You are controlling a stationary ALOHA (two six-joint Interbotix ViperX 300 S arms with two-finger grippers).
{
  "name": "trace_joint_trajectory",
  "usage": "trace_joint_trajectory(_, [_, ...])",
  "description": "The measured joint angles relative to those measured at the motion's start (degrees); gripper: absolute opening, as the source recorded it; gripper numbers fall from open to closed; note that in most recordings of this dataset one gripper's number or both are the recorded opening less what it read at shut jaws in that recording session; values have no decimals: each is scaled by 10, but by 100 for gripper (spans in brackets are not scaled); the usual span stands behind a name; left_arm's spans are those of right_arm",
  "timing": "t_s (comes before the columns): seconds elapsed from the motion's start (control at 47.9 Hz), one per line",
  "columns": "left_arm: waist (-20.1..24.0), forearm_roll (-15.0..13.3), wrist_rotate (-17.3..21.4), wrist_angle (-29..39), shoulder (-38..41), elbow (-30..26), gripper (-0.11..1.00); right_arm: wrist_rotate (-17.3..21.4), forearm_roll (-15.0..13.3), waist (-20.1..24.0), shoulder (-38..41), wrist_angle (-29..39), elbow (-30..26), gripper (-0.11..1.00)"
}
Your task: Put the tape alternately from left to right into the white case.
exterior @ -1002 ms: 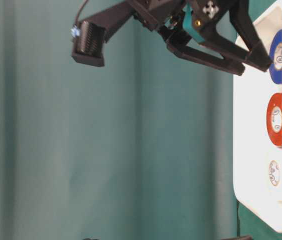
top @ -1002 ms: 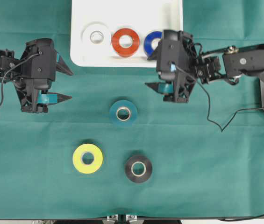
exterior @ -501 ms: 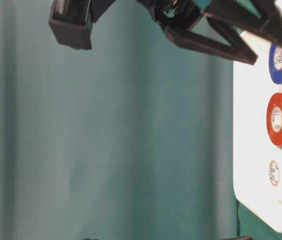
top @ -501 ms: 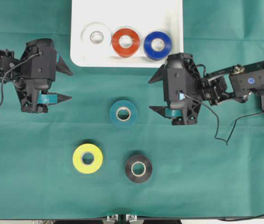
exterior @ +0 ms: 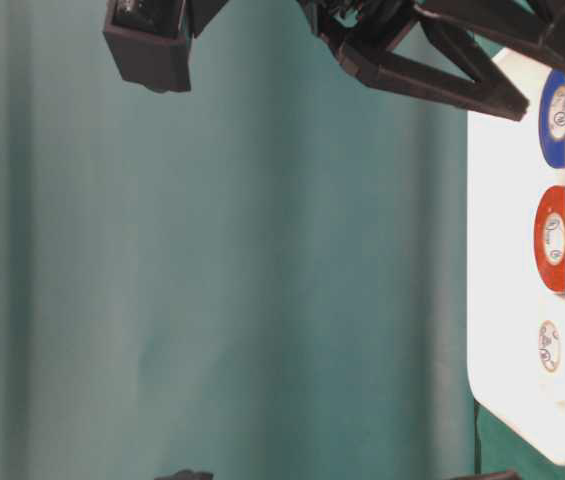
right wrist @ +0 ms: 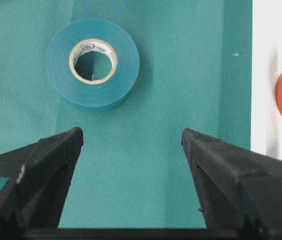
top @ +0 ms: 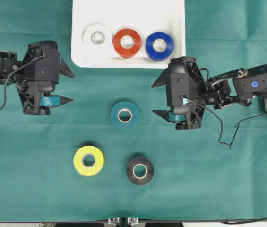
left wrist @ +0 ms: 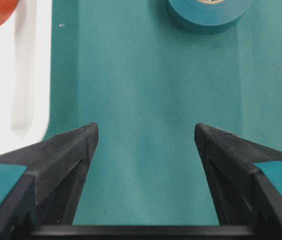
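The white case [top: 128, 12] at the top centre holds a white roll [top: 98, 37], a red-orange roll [top: 127, 42] and a blue roll [top: 159, 46] in a row. On the green cloth lie the teal tape [top: 124, 114], the yellow tape [top: 88, 161] and the black tape [top: 140, 170]. My left gripper [top: 71, 87] is open and empty, left of the teal roll. My right gripper [top: 154, 99] is open and empty just right of that roll, below the case. The teal roll [right wrist: 93, 62] lies ahead and left of the right jaws, and ahead of the left jaws [left wrist: 208, 12].
Green cloth covers the table. The case's near rim [left wrist: 21, 75] runs along the left of the left wrist view and along the right of the right wrist view [right wrist: 270, 40]. A black cable [top: 223, 137] trails from the right arm.
My right gripper has drawn back from over the blue roll in the case, to above the cloth beside the teal roll. The blue roll stays in the case. The left gripper shifted slightly.
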Motion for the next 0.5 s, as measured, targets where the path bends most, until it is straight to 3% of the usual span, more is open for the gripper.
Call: trace_joint_trajectory(0.501, [-14,0,0,0,115,-80,90,0,0,0,0,0,11,87])
